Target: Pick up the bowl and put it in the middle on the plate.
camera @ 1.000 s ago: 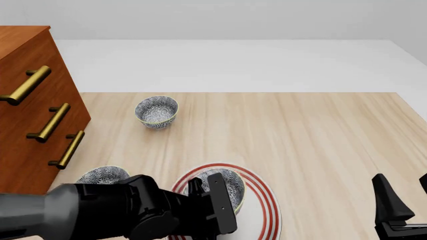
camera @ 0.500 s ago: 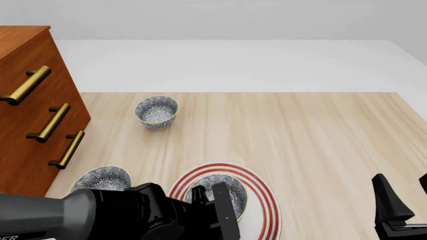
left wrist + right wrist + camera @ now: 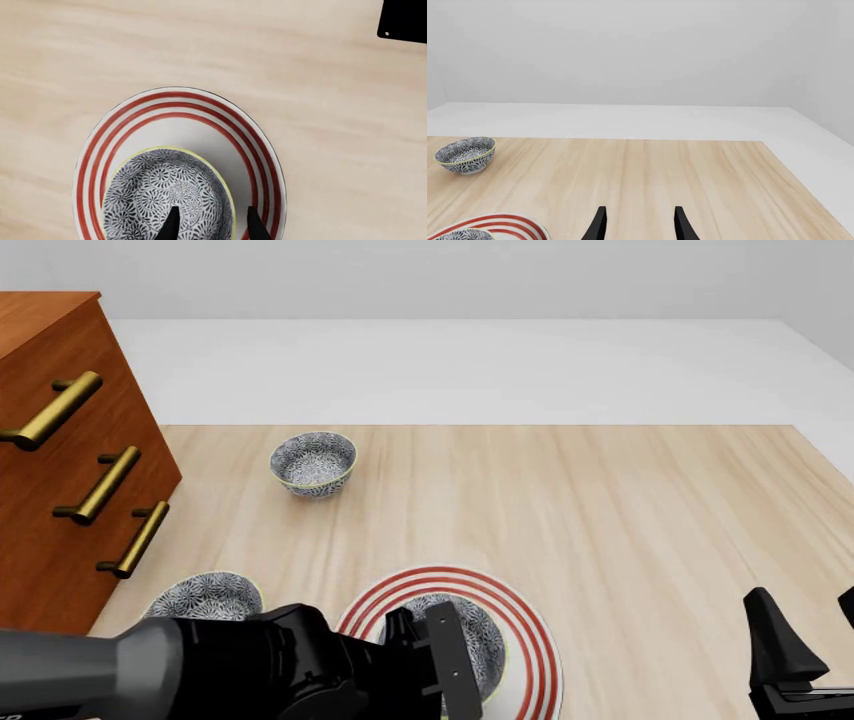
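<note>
Your left gripper [image 3: 209, 226] is open around the wall of the bowl [image 3: 168, 192], one finger inside, on the plate [image 3: 180, 107] near the tabletop's near edge, slightly off-centre; rigid, slick and breakable, hold it by that rim; your right gripper [image 3: 636, 224] hangs open.

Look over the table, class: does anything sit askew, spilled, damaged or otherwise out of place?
Nothing stands out. One bowl sits upright on the plate, a second bowl and a third bowl stand upright on the table, and nothing is spilled or broken.
</note>
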{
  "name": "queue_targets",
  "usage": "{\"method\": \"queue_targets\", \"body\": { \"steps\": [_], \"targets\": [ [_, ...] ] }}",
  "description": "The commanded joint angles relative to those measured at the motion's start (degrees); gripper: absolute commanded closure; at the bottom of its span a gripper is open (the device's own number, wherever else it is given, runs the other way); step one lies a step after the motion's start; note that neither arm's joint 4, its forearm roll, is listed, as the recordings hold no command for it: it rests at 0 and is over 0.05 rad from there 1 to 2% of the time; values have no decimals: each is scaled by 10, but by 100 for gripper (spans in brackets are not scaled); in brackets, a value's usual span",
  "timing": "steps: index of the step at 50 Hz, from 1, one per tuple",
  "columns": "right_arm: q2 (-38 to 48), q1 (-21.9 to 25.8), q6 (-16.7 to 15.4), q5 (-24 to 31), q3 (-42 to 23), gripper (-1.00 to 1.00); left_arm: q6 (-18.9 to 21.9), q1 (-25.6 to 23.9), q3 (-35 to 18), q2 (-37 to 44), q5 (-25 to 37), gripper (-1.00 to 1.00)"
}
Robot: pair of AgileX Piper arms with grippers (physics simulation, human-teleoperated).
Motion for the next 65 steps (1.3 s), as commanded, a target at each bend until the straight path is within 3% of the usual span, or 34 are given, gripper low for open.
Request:
{"method": "queue_targets", "body": {
  "steps": [1,25,41,44,50,57,61,65],
  "targets": [
    [0,0,0,0,0,-100,-2,-3,-2,-11,3,-100],
    [0,0,0,0,0,-100,-9,12,-10,-101,49,-100],
    [0,0,0,0,0,-100,-67,58,57,-181,-24,-100],
    [0,0,0,0,0,-100,-43,73,84,-192,-50,-100],
    [0,0,0,0,0,-100,-42,108,118,-253,-84,-100],
    [0,0,0,0,0,-100,-78,133,152,-299,-118,-100],
    [0,0,0,0,0,-100,-79,135,179,-292,-153,-100],
    [0,0,0,0,0,-100,-67,167,204,-340,-170,-100]
  ]
}}
